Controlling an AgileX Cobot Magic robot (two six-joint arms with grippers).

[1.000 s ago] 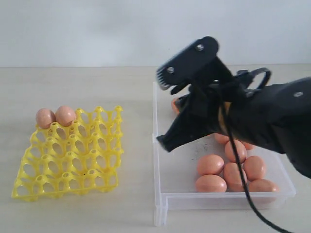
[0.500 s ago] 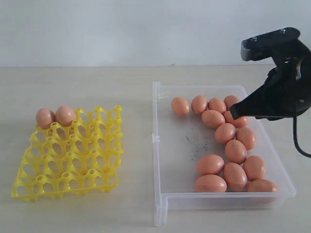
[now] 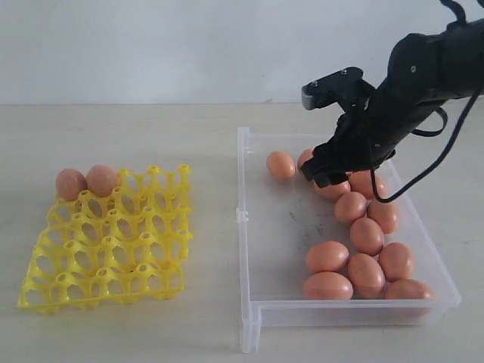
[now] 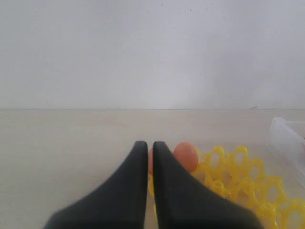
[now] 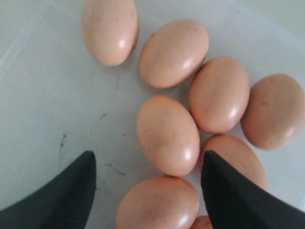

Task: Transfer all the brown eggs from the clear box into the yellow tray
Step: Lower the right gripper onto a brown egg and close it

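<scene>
We have two brown eggs point(image 3: 102, 180) in the yellow tray point(image 3: 113, 249) at the left. Many more wait in the clear box point(image 3: 280, 227) at the right. Our right fingers point(image 5: 233, 200) hang wide open over them, holding nothing; our left fingers point(image 4: 143, 181) are shut, empty

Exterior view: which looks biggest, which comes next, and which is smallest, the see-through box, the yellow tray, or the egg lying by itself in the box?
1. clear box: biggest.
2. yellow tray: clearly smaller than the box.
3. lone egg: smallest by far.
</scene>
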